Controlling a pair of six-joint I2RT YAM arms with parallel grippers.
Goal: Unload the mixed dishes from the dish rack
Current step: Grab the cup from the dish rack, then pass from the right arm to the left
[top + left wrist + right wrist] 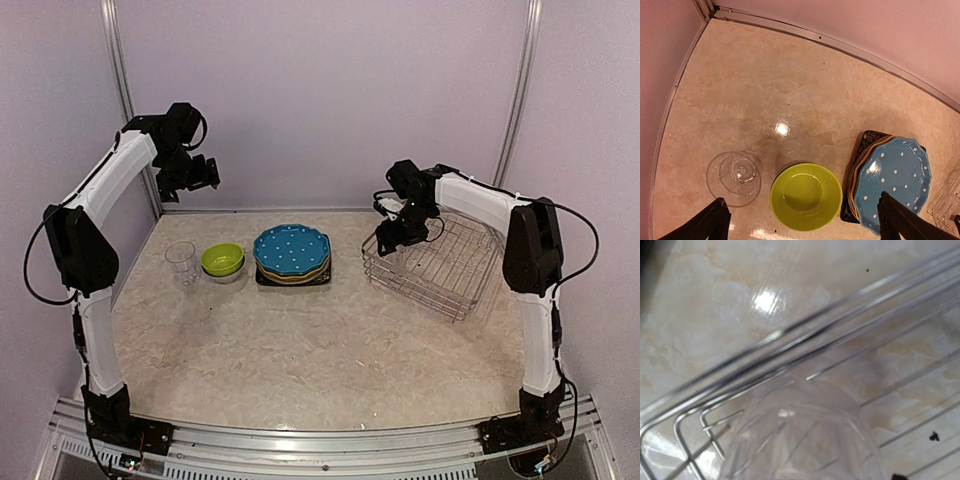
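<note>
Silver wire of the dish rack [445,265] fills my R wrist view. A clear glass [800,440] sits blurred and very close to the lens, just inside a rack corner. My right gripper [392,235] is low at the rack's near-left corner in the top view. My own fingers barely show on that wrist cam, so I can't tell how far apart they are or whether they have the glass.

My left gripper [208,178] is up high near the back-left, well above the table [330,340]. Its fingers [715,220] are spread wide w/ nothing between them.

Below it, in a row on the table, L to R:
- The second clear glass [735,177], upright.
- The lime-green bowl [806,196] just beside it, resting in a pale grey-green bowl [226,277].
- A plate stack w/ the blue white-dotted plate [895,182] on top, a yellow plate [854,182] edge showing under it, and the black square plate [867,140] at the bottom.

The stack is near the rack's L side but not touching it.
</note>
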